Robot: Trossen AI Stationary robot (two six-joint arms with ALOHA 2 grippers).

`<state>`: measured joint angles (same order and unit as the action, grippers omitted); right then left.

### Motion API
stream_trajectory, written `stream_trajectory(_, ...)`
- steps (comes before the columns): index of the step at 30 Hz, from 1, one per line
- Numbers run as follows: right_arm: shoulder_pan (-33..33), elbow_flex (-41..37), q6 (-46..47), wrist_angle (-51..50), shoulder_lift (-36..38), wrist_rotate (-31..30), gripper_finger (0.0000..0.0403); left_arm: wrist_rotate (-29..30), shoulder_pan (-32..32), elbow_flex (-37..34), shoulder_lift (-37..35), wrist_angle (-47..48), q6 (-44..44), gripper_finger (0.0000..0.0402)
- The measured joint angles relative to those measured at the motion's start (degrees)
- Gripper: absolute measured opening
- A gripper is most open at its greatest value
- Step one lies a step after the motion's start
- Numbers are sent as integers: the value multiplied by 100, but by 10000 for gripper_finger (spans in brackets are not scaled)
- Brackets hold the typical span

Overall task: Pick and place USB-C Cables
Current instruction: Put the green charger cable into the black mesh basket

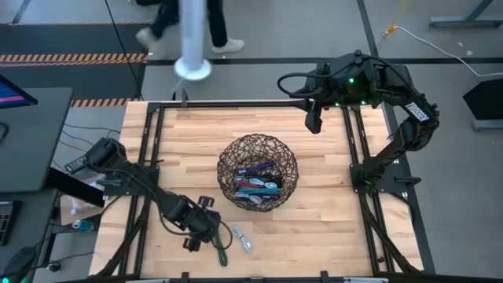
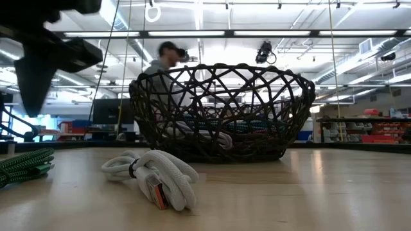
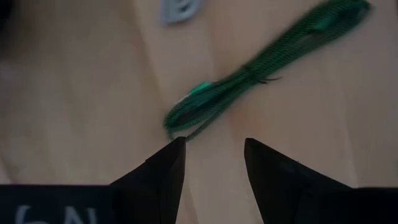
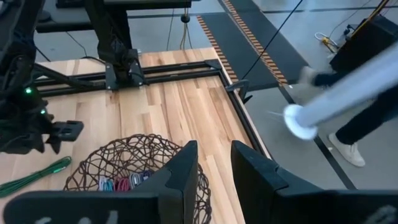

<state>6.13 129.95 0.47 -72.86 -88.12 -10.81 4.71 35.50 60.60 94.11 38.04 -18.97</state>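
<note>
Two loose cables (image 1: 233, 242) lie beside the open-fingered left gripper (image 1: 206, 233).

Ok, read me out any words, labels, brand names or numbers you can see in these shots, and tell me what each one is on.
None can be read out.
White label on the right arm: marks too small to read.
Pale characters on the left end effector housing, left wrist view: cropped and blurred, unreadable.
Pale characters on the right end effector housing, right wrist view: cropped, unreadable.
Wire basket, green cable, white cable: no text visible.
</note>
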Motion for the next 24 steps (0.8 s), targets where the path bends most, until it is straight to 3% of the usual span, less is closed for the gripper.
stream_trajectory(7,0,0,186,53,0,-5,103,52,250,2,52,-156,1176,172)
stream_trajectory(12,0,0,352,73,0,-9,103,332,208,2,94,-129,1260,172)
stream_trajectory(15,0,0,446,87,0,-27,103,258,24,2,94,-290,1276,172)
stream_trajectory(24,9,0,715,126,0,-129,103,-120,-264,2,162,-732,2412,171)
